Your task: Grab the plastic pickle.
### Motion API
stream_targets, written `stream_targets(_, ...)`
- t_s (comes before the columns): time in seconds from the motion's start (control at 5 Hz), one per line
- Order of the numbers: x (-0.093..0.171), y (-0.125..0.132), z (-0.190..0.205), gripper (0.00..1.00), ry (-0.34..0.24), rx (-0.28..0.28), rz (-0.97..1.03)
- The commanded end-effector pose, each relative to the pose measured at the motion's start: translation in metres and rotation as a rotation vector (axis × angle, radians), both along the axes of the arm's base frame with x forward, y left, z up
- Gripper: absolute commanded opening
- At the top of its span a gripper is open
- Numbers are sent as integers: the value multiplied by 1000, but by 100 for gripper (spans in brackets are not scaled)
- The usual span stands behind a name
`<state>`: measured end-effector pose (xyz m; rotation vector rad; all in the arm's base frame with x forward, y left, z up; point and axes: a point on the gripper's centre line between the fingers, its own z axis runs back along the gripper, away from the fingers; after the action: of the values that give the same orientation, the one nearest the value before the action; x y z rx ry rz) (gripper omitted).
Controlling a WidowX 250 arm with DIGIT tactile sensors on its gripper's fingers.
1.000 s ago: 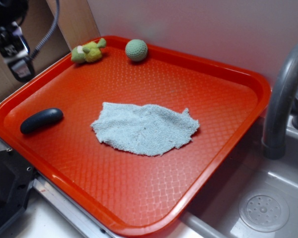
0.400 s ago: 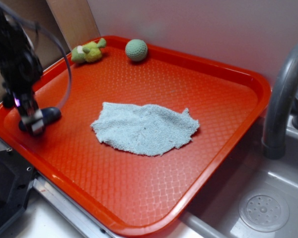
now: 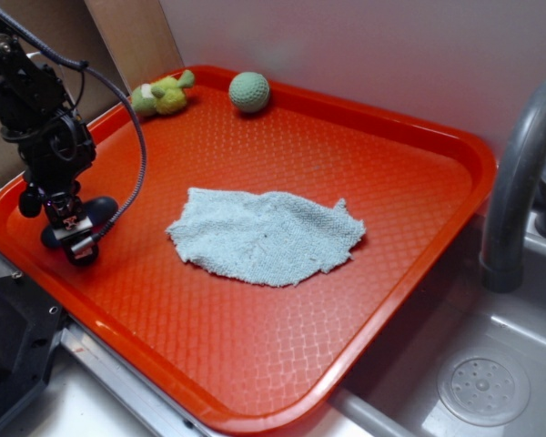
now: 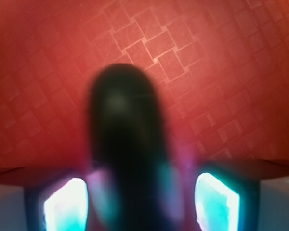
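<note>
A: Wrist view, nearest first. Gripper (image 4: 135, 202) at bottom of frame, fingers (image 4: 65, 204) glowing pale cyan at left and right, set apart. Plastic pickle (image 4: 125, 154) dark and blurred, running up the centre between them. Gaps visible on both sides, so not clamped.

B: Contact?

A: Cannot tell. Too soft-focused near the pads. Behind the pickle, only the red woven texture of the tray (image 4: 221, 72).

B: Exterior view?

A: Lower left of frame: black arm, gripper (image 3: 68, 228) low over the plastic pickle (image 3: 100, 209), which lies on the tray (image 3: 255, 364) near its left rim. Only the pickle's rounded ends showing past the fingers. Black cable looping from arm down to gripper.

B: Further in?

A: Centre of frame: pale blue-grey cloth (image 3: 264, 235), flat, crumpled at edges, well apart from the pickle. Right edge: grey faucet (image 3: 519, 173) over a sink, drain (image 3: 482, 390) at lower right.

B: Back?

A: Upper left, by the far rim: yellow-green plush toy (image 3: 161, 95), then green knitted ball (image 3: 249, 92) just to its right, apart from each other. White wall behind.
</note>
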<state>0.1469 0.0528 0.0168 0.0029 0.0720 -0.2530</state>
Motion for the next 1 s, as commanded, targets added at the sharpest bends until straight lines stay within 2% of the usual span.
stream_targets(0.0,5,14,14,0,-12,-67,10)
stream_targets(0.2,15,19,49,0,-88,-51,92)
stream_targets(0.4,32,-2,100,0,-234,-91,141)
stream_targets(0.6,45,-32,151,0,-323,-83,234)
stream_targets(0.8,50,-56,201,0,-252,-101,269)
